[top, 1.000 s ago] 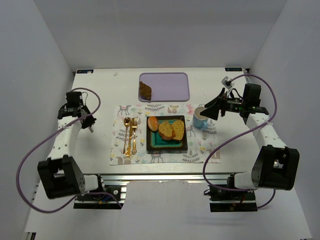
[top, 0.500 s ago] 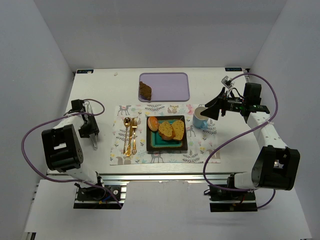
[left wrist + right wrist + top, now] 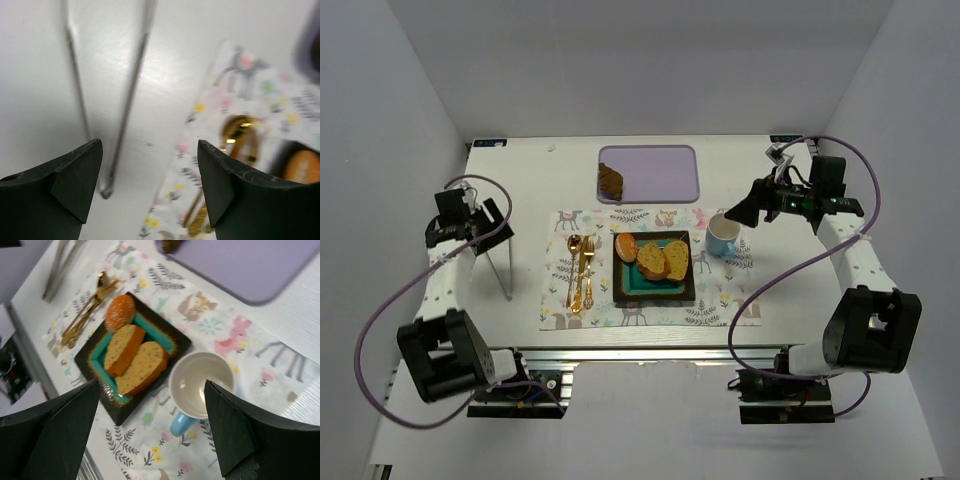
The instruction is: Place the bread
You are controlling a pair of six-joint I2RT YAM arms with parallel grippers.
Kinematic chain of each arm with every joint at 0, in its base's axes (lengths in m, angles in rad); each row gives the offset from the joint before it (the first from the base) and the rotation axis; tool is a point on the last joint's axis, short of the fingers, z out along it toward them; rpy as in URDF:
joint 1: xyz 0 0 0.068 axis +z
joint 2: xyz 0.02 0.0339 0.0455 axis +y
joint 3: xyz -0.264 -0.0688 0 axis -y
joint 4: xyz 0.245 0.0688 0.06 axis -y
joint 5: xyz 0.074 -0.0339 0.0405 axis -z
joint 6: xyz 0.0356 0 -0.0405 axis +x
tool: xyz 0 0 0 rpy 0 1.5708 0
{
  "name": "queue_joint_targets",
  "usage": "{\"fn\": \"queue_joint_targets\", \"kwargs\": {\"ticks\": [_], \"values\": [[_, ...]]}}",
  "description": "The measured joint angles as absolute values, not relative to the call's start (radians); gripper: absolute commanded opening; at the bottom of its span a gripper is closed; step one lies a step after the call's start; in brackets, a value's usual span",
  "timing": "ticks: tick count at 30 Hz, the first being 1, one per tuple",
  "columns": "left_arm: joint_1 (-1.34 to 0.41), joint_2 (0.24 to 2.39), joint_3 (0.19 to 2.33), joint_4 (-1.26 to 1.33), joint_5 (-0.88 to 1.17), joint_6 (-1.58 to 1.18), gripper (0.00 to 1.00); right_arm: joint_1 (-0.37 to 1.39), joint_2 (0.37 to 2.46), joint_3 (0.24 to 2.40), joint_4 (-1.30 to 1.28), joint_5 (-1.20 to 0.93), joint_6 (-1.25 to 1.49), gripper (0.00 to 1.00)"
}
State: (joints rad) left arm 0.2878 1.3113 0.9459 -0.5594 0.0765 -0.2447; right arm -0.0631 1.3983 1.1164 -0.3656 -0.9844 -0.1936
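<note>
Three pieces of bread, a round roll (image 3: pixel 626 246) and two slices (image 3: pixel 664 260), lie on the teal and black plate (image 3: pixel 686 291) on the placemat. One dark piece of bread (image 3: pixel 610 181) lies on the purple tray (image 3: pixel 665 172). My left gripper (image 3: pixel 492 222) is open over the bare table, left of the mat. Metal tongs (image 3: pixel 502 262) lie under it, and nothing is between its fingertips (image 3: pixel 149 145). My right gripper (image 3: pixel 740 210) hangs open above the mug (image 3: pixel 722 235), holding nothing. The right wrist view shows the roll (image 3: pixel 120 312) and slices (image 3: pixel 135 357) beside the mug (image 3: pixel 200 382).
Gold cutlery (image 3: pixel 580 270) lies on the floral placemat (image 3: pixel 560 300) left of the plate. In the left wrist view the tongs (image 3: pixel 127 100) are blurred, with a gold spoon (image 3: pixel 240 135) to the right. White walls close in the table on three sides.
My left gripper has gone from shut to open and let go of the tongs, which now lie on the table. The left arm swung about; the right gripper drew back slightly.
</note>
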Motion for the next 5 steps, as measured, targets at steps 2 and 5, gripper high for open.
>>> {"fn": "queue_joint_targets", "kwargs": {"ticks": [2, 5], "values": [[0.288, 1.221, 0.944, -0.532, 0.142, -0.292, 0.86, -0.065, 1.405, 1.132, -0.364, -0.912, -0.155, 0.90], [0.288, 1.095, 0.931, -0.469, 0.265, -0.355, 0.85, -0.074, 1.409, 1.135, -0.334, -0.837, -0.087, 0.89]]}}
